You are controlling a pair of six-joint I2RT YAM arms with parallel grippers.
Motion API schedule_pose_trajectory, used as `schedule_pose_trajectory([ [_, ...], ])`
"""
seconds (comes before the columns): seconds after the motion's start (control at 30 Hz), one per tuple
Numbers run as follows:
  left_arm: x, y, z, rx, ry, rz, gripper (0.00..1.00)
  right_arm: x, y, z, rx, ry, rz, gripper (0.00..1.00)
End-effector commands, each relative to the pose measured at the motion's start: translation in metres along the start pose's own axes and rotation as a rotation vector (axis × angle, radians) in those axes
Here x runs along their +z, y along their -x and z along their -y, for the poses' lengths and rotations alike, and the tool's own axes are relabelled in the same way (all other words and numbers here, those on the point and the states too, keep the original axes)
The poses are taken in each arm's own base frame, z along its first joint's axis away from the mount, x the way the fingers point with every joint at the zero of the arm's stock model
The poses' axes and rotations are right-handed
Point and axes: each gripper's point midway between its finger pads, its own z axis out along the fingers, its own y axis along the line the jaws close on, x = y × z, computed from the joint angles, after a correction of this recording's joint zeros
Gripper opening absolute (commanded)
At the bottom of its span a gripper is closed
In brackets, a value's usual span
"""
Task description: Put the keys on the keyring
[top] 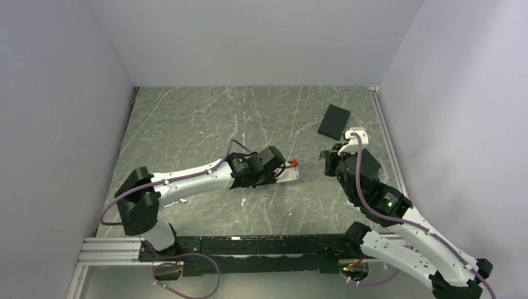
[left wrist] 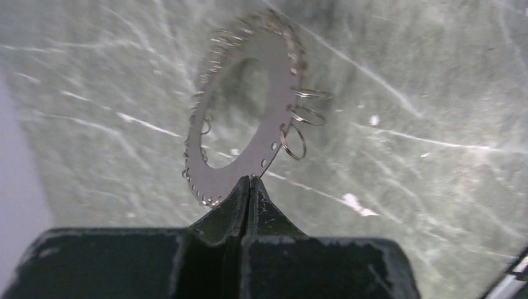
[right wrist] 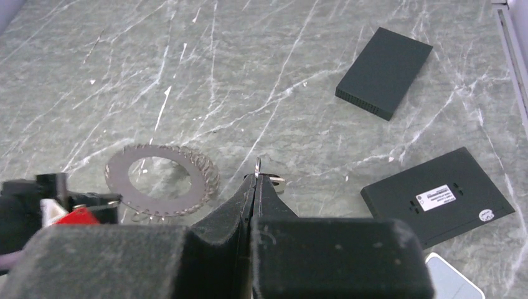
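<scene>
The keyring [left wrist: 249,149] is a flat silver-grey toothed disc with a large centre hole and several small wire loops along its edge. My left gripper [left wrist: 250,179] is shut on its lower rim and holds it upright. In the right wrist view the keyring [right wrist: 163,180] shows to the left, a little above the table. My right gripper [right wrist: 256,177] is shut on a small silver key [right wrist: 278,182], whose thin wire loop sticks up between the tips. In the top view the left gripper [top: 281,169] and right gripper [top: 328,161] face each other, a short gap apart.
A black block [right wrist: 384,72] lies at the back right, also seen in the top view [top: 334,122]. A flat black device with a white label [right wrist: 439,196] lies to the right of my right gripper. A small silver piece [top: 179,202] lies beside the left arm.
</scene>
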Motion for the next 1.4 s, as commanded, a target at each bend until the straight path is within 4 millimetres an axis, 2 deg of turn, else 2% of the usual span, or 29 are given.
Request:
schedule_pose_trajectory([
  [0.0, -0.055, 0.044, -0.067, 0.216, 0.238, 0.150, 0.00, 0.001, 0.030, -0.008, 0.017, 0.012, 0.067, 0.00],
  [0.1, -0.082, 0.049, -0.094, 0.315, 0.312, 0.154, 0.00, 0.003, 0.035, -0.014, 0.020, 0.030, 0.073, 0.00],
  [0.23, -0.106, 0.056, -0.124, 0.416, 0.377, 0.171, 0.00, 0.005, 0.038, -0.020, 0.019, 0.048, 0.070, 0.00],
  [0.33, -0.106, 0.061, -0.121, 0.523, 0.353, 0.198, 0.00, 0.005, 0.037, -0.020, 0.019, 0.048, 0.064, 0.00],
  [0.4, -0.095, 0.062, -0.107, 0.573, 0.311, 0.231, 0.00, 0.005, 0.036, -0.018, 0.021, 0.044, 0.062, 0.00],
  [0.53, -0.062, 0.058, -0.068, 0.528, 0.194, 0.253, 0.00, 0.004, 0.028, -0.013, 0.019, 0.024, 0.049, 0.00],
  [0.63, -0.031, 0.054, -0.027, 0.534, 0.098, 0.241, 0.00, 0.003, 0.023, -0.008, 0.012, 0.009, 0.037, 0.00],
  [0.77, 0.005, 0.058, 0.028, 0.593, -0.012, 0.255, 0.00, 0.000, 0.021, -0.001, 0.002, -0.016, 0.033, 0.00],
  [0.9, 0.031, 0.063, 0.066, 0.664, -0.112, 0.235, 0.00, -0.005, 0.026, 0.004, 0.002, -0.032, 0.046, 0.00],
  [1.03, 0.052, 0.066, 0.085, 0.687, -0.186, 0.229, 0.00, -0.007, 0.028, 0.007, 0.006, -0.038, 0.054, 0.00],
  [1.17, 0.059, 0.078, 0.095, 0.690, -0.226, 0.272, 0.00, -0.008, 0.027, 0.008, 0.009, -0.036, 0.057, 0.00],
  [1.3, 0.064, 0.079, 0.094, 0.699, -0.224, 0.255, 0.00, -0.008, 0.027, 0.008, 0.007, -0.034, 0.059, 0.00],
  [1.37, 0.061, 0.079, 0.090, 0.731, -0.196, 0.266, 0.00, -0.008, 0.028, 0.007, 0.004, -0.031, 0.058, 0.00],
])
